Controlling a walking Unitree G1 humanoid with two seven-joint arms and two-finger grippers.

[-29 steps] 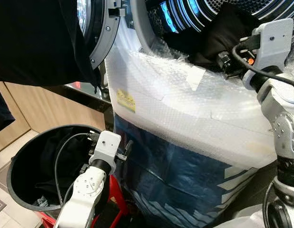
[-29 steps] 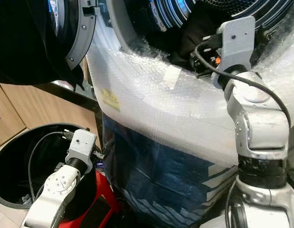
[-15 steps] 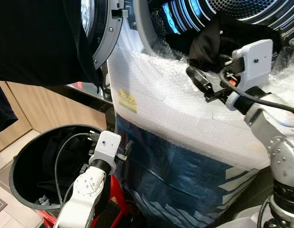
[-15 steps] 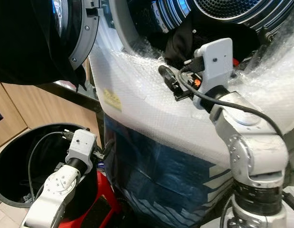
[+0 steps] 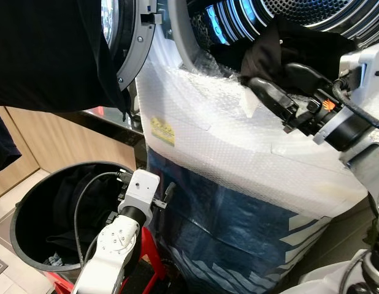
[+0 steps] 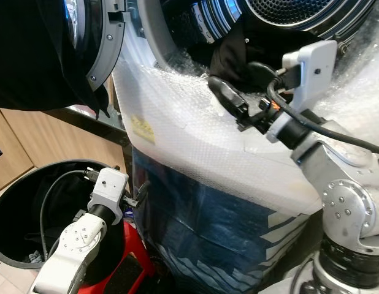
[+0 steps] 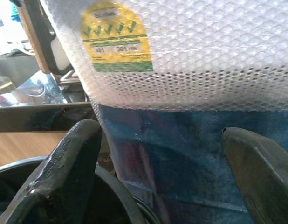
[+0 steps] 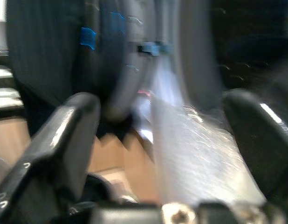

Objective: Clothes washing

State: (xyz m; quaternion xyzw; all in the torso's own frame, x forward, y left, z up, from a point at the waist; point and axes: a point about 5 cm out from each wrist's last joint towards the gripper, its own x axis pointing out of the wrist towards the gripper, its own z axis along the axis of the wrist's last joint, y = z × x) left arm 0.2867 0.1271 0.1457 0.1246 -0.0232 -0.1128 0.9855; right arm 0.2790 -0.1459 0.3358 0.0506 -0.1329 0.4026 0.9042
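Note:
The washing machine (image 5: pixel 238 147), wrapped in bubble wrap, stands with its door (image 5: pixel 131 43) swung open to the left. A black garment (image 5: pixel 300 43) lies bunched in the mouth of the drum (image 6: pixel 287 9). My right gripper (image 5: pixel 272 75) hovers open just in front of the drum's lower rim, beside the garment, with nothing between its fingers (image 8: pixel 65 135). Low on the left, my left gripper (image 7: pixel 158 130) is open and points at the machine's blue front next to the black laundry bin (image 5: pixel 21 214). Dark clothes (image 5: pixel 61 196) lie inside the bin.
A large black cloth (image 5: pixel 48 55) hangs over the open door at the upper left. Something red (image 5: pixel 149 254) sits on the floor between the bin and the machine. Wooden cabinets (image 5: pixel 30 135) and a dark ledge (image 5: pixel 110 119) lie behind the bin.
My right gripper has swung left, now open and at the edge of the black garment, which stays in the drum's mouth. The left arm has barely moved.

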